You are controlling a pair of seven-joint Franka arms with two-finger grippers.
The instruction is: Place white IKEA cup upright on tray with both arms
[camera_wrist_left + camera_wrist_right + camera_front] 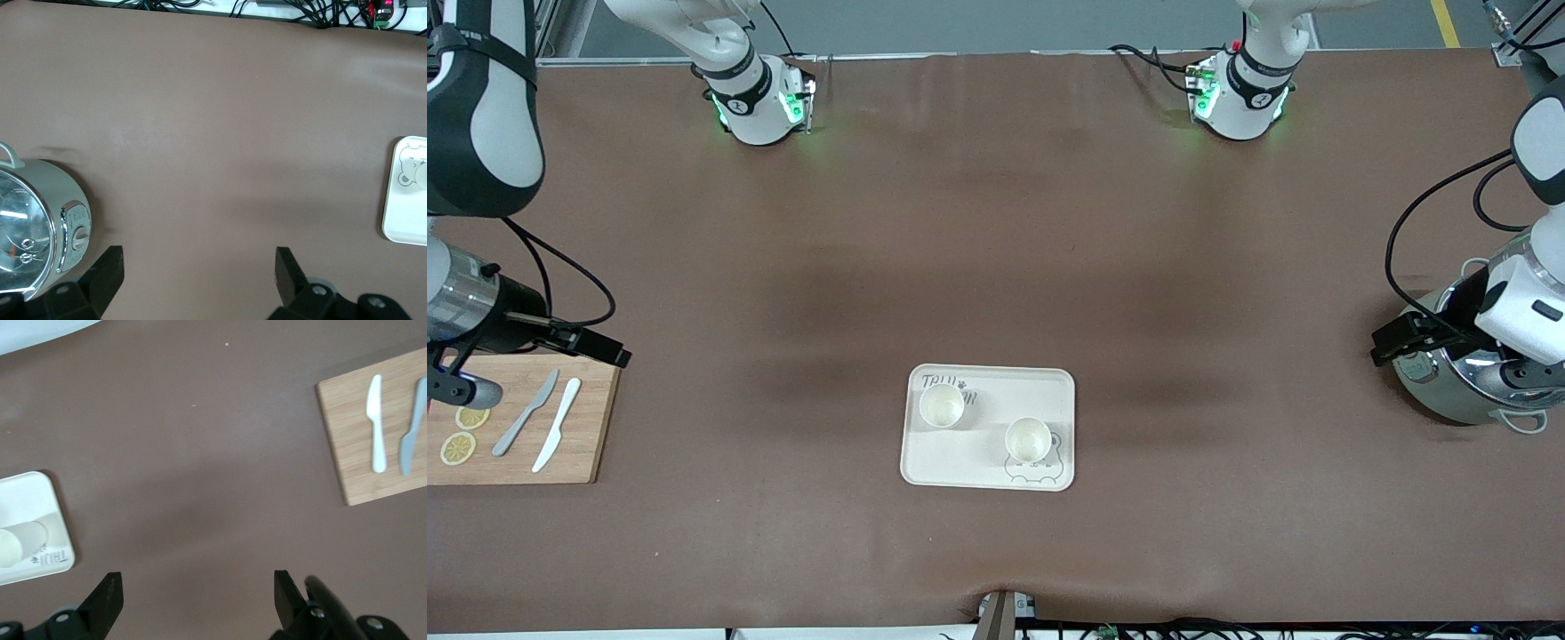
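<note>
**Two white cups stand upright on the bear tray as both arms hang at the worktop's ends**

We see the cream tray [989, 428] lying on the brown worktop [996, 267], in the half nearer the front camera and about midway between the two arms. Its grey lettering is partly covered by a cup; from the right wrist view we can read only "TAIJI" along one rim, and the rest is hidden. A grey bear-face drawing marks the corner nearest the front camera on the left arm's side. One white cup [942, 405] stands mouth-up on the lettering; the second cup [1028, 439] stands mouth-up just above the bear drawing, apart from the first.

The right end effector [193, 597] hangs above bare worktop, its fingers spread wide and holding nothing. The tray lies well off to one side of it, toward the worktop's middle, and a wooden cutting board [520, 427] to its other side. On that board we see a grey knife [525, 413], a white knife [557, 425] beside it and two lemon slices [464, 434].

The left end effector [197, 273] hangs with fingers parted and empty, just beside a pale grey-green cooker [1463, 378] at the left arm's end of the worktop. The cooker's front plate carries writing too small to read.
</note>
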